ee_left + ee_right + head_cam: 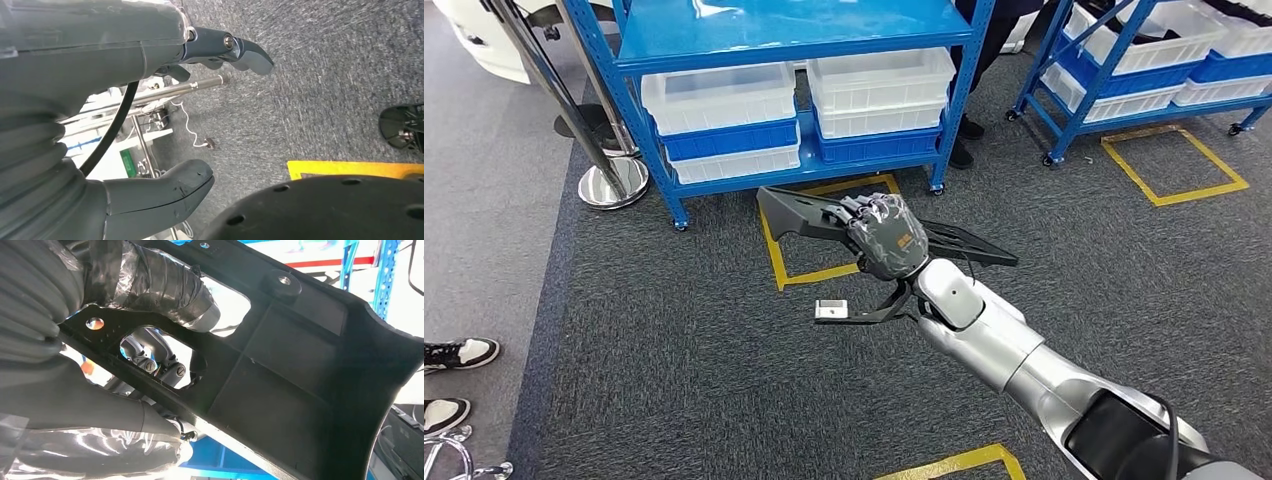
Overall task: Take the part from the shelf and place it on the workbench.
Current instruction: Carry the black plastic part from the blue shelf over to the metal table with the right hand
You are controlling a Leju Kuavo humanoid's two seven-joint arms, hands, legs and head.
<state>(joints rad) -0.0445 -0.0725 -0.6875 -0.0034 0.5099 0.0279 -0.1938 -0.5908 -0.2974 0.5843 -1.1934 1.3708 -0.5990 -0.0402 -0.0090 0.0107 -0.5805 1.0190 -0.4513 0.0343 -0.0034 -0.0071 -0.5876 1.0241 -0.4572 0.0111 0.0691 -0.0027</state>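
I've got the part [804, 213] in my right robot hand [886, 234], and it sits at the centre of the head frame, held out above the grey carpet [674, 360]. It's a flat, long piece of black plastic, wide and angular at its left end, thinning toward a ribbed, slatted stretch that runs out to the right of my hand. Up close in the right wrist view the part [300, 365] shows a matte black underside with raised ribs, a round boss, small holes and a cut-out window near my grip. My fingers [155, 277] wrap over one edge and through that window, and my thumb presses from the other side, so this hand is clamped firmly on the part.

My left robot hand [200, 115] holds nothing: in its wrist view the thumb and the fingers stand well apart over the carpet.

Behind the part, in the upper half of the head frame, a blue shelf [794, 40] carries white bins [719, 95]. Yellow tape [776, 250] marks a square on the carpet just below the shelf.
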